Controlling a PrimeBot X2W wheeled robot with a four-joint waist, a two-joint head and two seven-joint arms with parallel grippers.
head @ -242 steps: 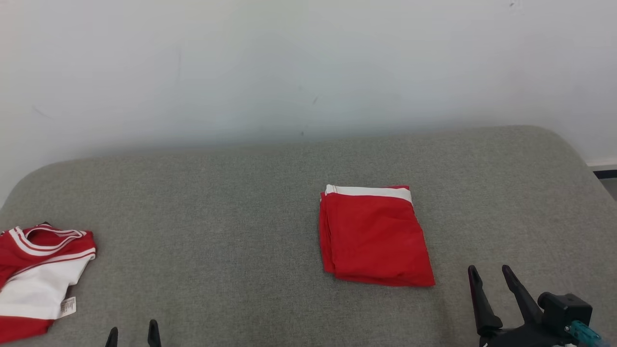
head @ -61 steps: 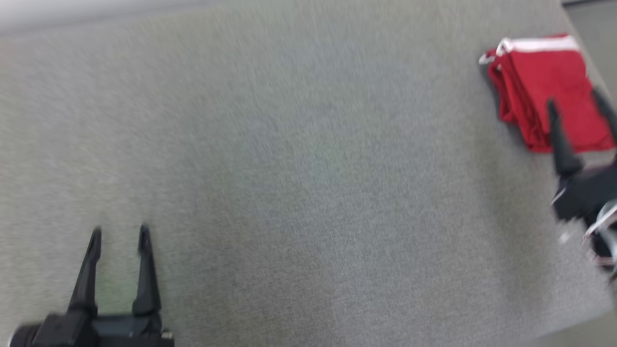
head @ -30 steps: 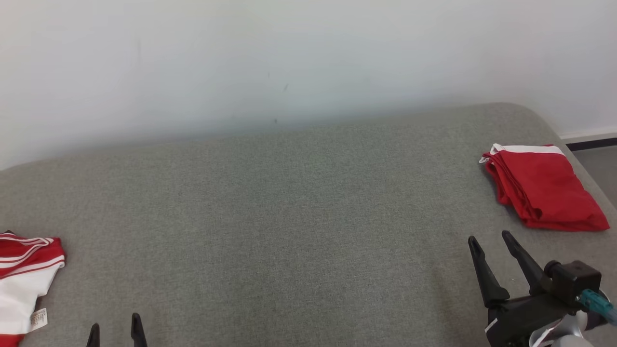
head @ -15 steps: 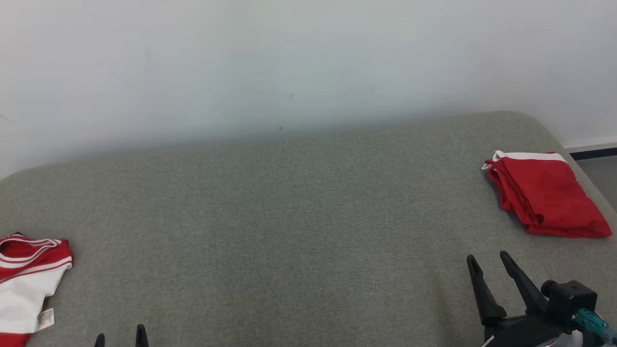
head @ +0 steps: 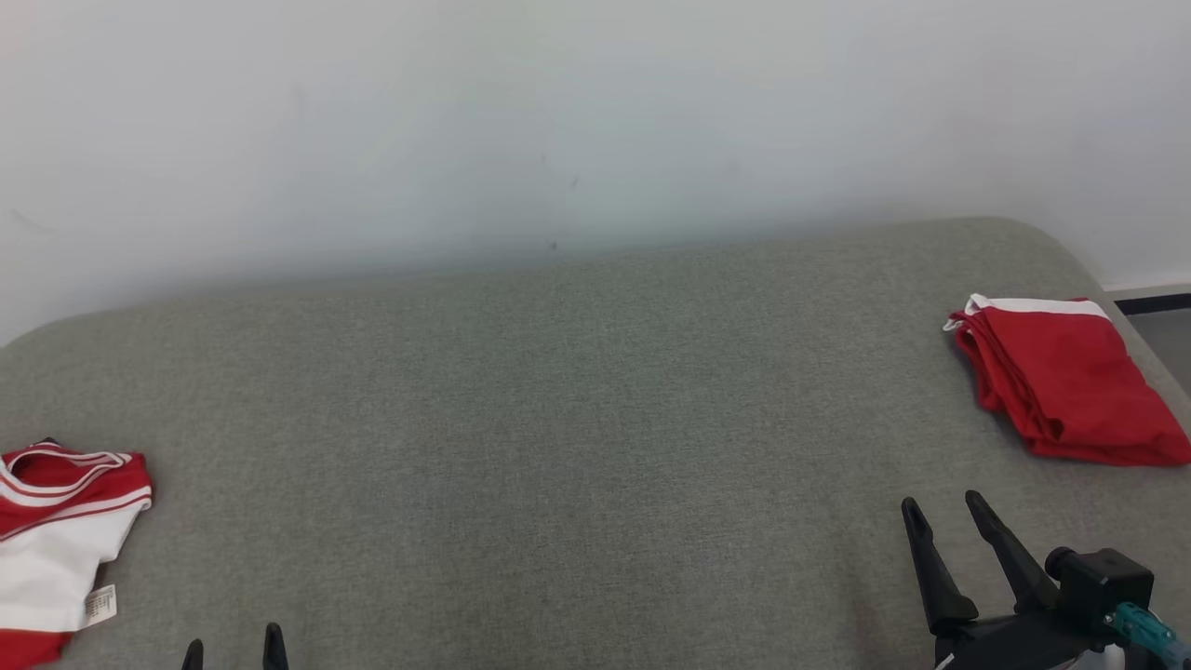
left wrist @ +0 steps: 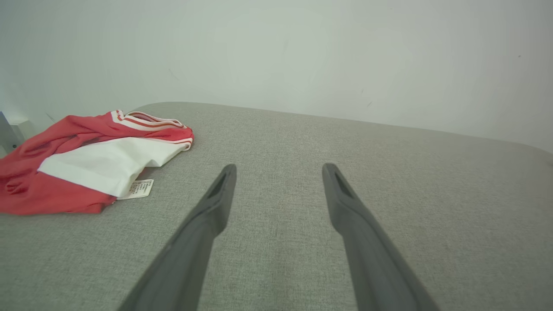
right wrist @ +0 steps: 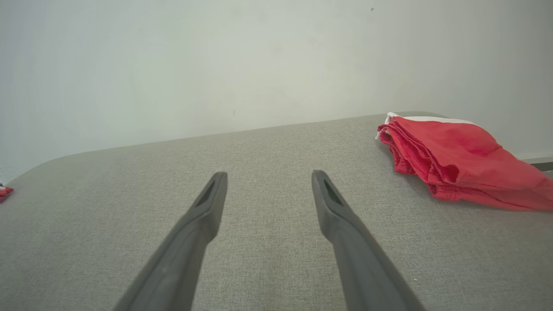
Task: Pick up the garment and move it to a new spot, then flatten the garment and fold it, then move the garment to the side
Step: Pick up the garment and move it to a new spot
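The left gripper (head: pixel 233 649) and right gripper (head: pixel 940 503) show fingers spread, empty. The crumpled red-and-white garment (head: pixel 58 521) looks light, limp, floppy — I'd pinch its striped collar hem (left wrist: pixel 149 121), avoiding the label (left wrist: pixel 138 188).

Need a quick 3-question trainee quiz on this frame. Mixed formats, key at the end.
1. True or false: the folded red garment lies at the right end of the grey cushion.
2. The right pincer is: A) shut on cloth; B) open and empty; C) pressing on the folded red garment.
3. Fill in: the crumpled red-and-white garment lies nearest the ___ pincer.
Key: 1 true; 2 B; 3 left pincer.
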